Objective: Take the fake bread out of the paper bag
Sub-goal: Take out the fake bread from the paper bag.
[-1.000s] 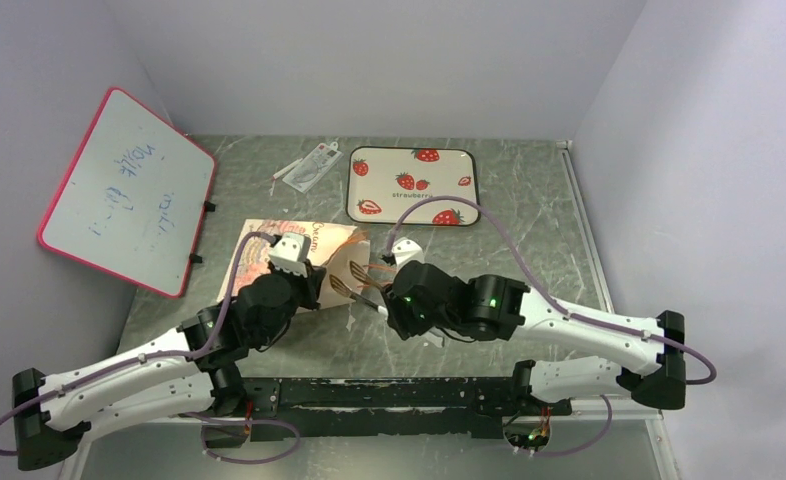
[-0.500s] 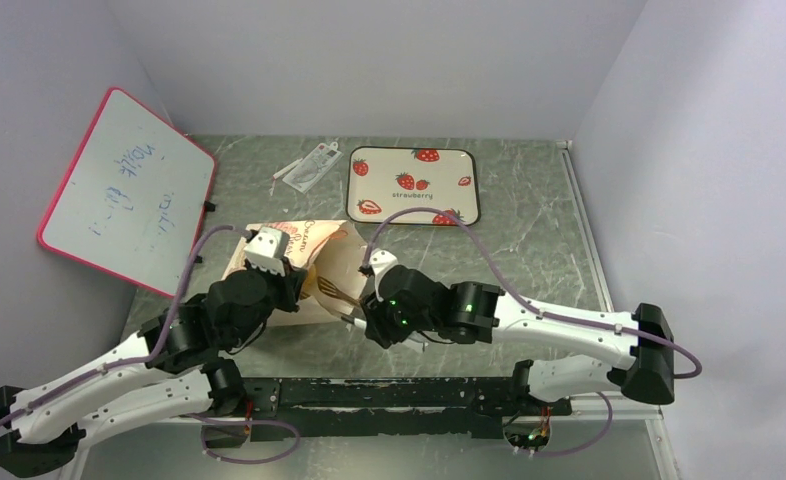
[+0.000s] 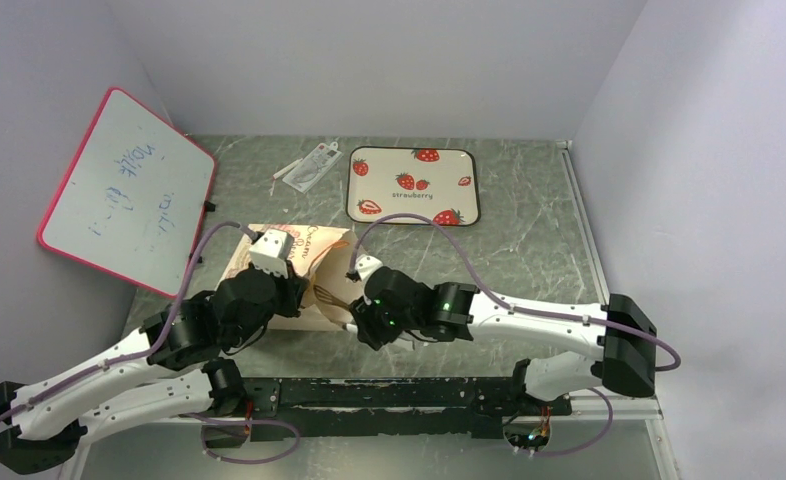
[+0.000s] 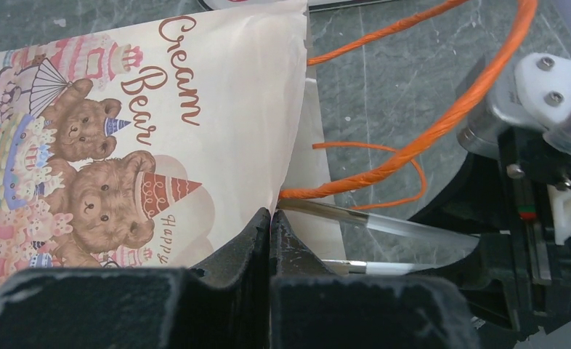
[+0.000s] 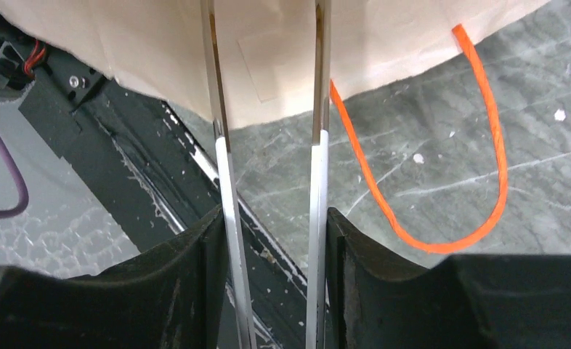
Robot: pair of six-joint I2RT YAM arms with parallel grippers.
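The paper bag (image 3: 304, 243) lies on its side, cream with a bear print (image 4: 217, 109), its mouth facing right and its orange handles (image 4: 413, 138) trailing onto the table. My left gripper (image 4: 270, 218) is shut on the bag's mouth edge, holding it up. Metal tongs (image 5: 319, 167) are pinched between the pads of my right gripper (image 5: 272, 218). Their two arms reach under the bag's rim (image 5: 282, 51), and their slotted tips (image 3: 324, 295) sit in the bag's mouth. The fake bread is hidden.
A strawberry-print tray (image 3: 414, 151) sits at the back centre, with a small clear packet (image 3: 309, 165) to its left. A red-framed whiteboard (image 3: 124, 190) leans at the left wall. The black base rail (image 3: 389, 390) runs along the near edge.
Both arms have shifted left. The right gripper has lowered the tongs at the bag's mouth. The left gripper still holds the bag's edge.
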